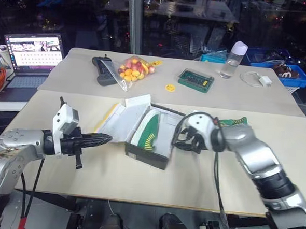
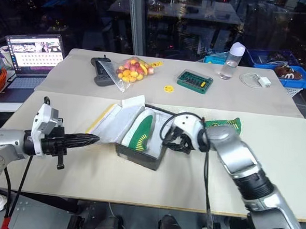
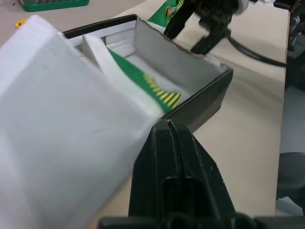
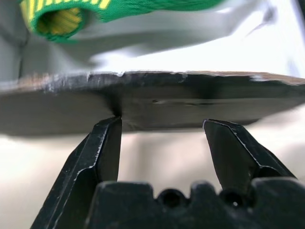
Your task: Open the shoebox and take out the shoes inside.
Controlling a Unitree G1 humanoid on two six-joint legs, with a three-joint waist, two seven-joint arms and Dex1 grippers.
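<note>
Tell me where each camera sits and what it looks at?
Left eye, right eye: on the head, looking down at the table; both arms show.
Left wrist: along the shut left tool toward the open shoebox.
Right wrist: along the open right tool at the box's dark side.
Shared: the green shoe inside the box.

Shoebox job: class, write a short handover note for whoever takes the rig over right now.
Left gripper: shut, empty, by the open lid.
Right gripper: open, empty, at the shoebox wall on its side.
Things: box open on the near table; one shoe lies inside, the other on the table beyond the right arm.
Done: lid open, one shoe out.
Left: take out the second shoe.
</note>
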